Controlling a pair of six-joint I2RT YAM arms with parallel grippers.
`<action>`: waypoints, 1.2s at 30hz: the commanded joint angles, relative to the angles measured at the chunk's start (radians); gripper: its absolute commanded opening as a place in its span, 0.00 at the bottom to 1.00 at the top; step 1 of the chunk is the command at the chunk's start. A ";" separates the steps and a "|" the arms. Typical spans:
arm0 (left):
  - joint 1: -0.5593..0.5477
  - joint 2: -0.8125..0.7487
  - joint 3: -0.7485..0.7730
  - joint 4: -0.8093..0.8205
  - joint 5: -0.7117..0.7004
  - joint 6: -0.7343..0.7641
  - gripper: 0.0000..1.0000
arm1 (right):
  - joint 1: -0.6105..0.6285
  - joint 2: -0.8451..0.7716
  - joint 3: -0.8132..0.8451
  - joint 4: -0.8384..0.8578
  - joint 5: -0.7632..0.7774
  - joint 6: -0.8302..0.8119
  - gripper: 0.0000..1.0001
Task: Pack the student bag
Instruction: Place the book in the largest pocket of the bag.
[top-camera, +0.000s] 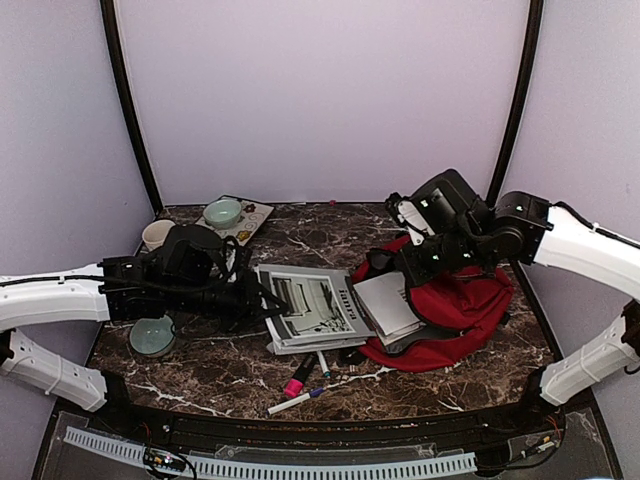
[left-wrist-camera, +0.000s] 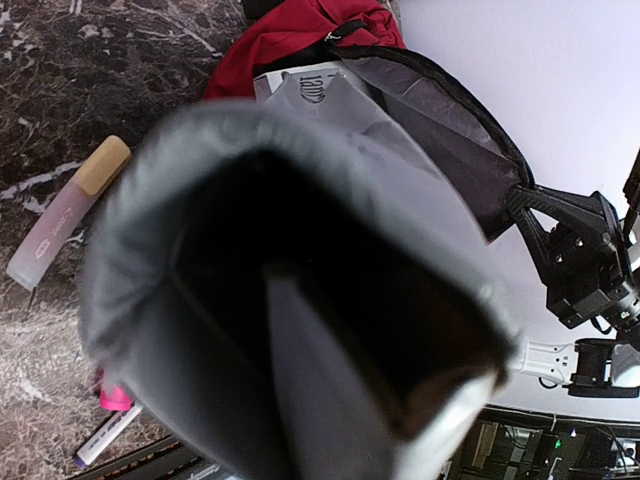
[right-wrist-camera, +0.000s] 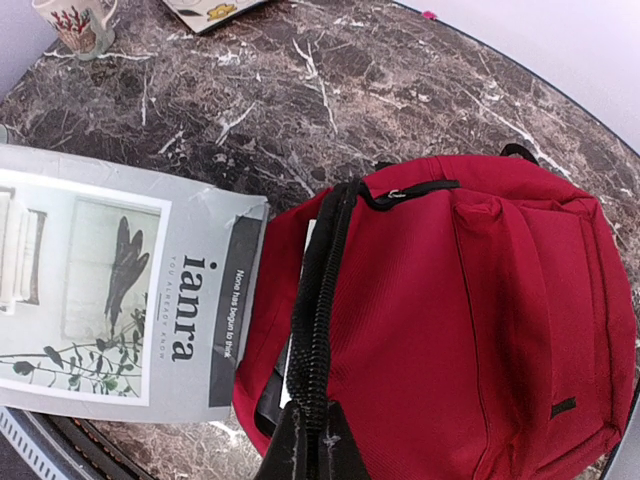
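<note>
Nearest the lens, in the left wrist view, a grey magazine bows upward into a blurred trough, its glossy paper soft enough to curl. On the left gripper the fingers are hidden behind the pages. They are closed, and judged to be pinching the magazine's near edge. On the right gripper the fingers are clamped on the black zip rim of the student bag, holding its mouth open.

The student bag is red woven fabric, slumped and rounded, with grey lining showing inside the mouth. It lies on the right half of the dark, white-veined marble table, in front of the right arm. The magazine's titled end rests at the bag mouth, beside a white notebook that seems partly inside.

Hazards, as judged:
- **(a) Buckling:** thin paper pushed from one edge may fold rather than slide in.
- **(b) Snagging:** the leading corner may catch on the toothed zip rim or ride up over the notebook.
- **(c) Lost grip:** limp fabric may slip from the right pinch, and the mouth would collapse.
- **(d) Loose pens:** the pink highlighter and white marker are smooth cylinders lying just in front of the magazine. A sweep of the pages could roll them off the near edge.
</note>
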 joint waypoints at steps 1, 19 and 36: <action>-0.002 0.041 0.008 0.145 0.064 -0.008 0.00 | 0.004 -0.076 0.007 0.118 0.016 -0.006 0.00; 0.055 0.378 0.096 0.480 0.166 -0.157 0.00 | 0.003 -0.091 0.077 0.114 -0.001 0.005 0.00; 0.067 0.299 -0.013 0.612 0.133 -0.219 0.00 | 0.004 -0.075 0.098 0.109 -0.027 -0.010 0.00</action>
